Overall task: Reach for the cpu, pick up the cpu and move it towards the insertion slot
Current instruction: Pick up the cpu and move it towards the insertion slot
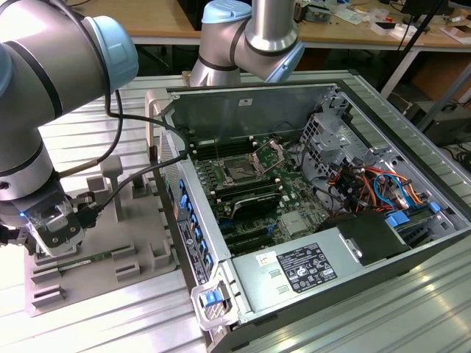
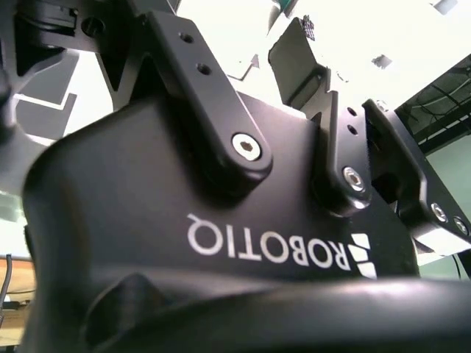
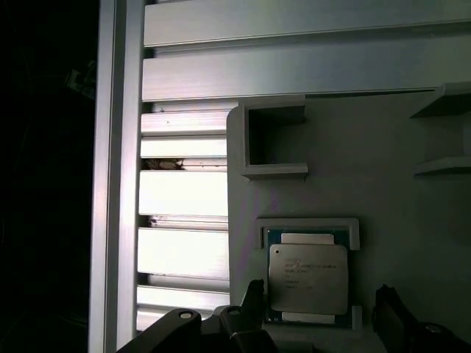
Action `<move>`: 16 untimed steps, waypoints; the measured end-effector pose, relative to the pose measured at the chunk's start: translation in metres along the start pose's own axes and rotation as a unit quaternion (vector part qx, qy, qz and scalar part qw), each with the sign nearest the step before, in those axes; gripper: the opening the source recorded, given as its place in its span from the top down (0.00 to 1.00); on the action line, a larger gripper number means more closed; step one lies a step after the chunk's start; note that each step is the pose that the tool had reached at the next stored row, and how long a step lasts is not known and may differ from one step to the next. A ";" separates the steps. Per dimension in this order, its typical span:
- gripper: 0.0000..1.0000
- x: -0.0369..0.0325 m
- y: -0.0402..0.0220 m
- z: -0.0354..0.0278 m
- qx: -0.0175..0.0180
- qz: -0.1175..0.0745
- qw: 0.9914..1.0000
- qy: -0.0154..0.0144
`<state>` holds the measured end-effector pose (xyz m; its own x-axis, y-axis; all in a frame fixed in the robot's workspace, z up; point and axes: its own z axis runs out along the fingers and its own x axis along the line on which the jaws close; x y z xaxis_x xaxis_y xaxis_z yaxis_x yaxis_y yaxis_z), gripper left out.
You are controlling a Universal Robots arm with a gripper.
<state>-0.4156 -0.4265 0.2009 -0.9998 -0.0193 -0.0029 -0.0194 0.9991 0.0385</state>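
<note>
Landmark: tray, on the table. Computer case stands just beside the tray, on the exterior view's right of it. cpu lies flat in a recess near the tray's edge. Gripper hangs over the tray, fingers apart, one each side of the cpu. Insertion slot, on the circuit board in the case, well apart from the tray.

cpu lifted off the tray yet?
No, in the first wrist view the cpu lies flat in a recess of the grey tray, the open end effector straddling it.
</note>
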 end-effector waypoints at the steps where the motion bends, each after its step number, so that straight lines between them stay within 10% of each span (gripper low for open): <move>1: 0.31 0.0000 0.0000 -0.0001 0.000 0.000 1.000 0.000; 16: 0.31 0.0021 0.0050 0.0047 -0.001 0.000 1.000 0.000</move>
<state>-0.4178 -0.4214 0.1964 -0.9998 -0.0192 -0.0030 -0.0193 0.9990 0.0413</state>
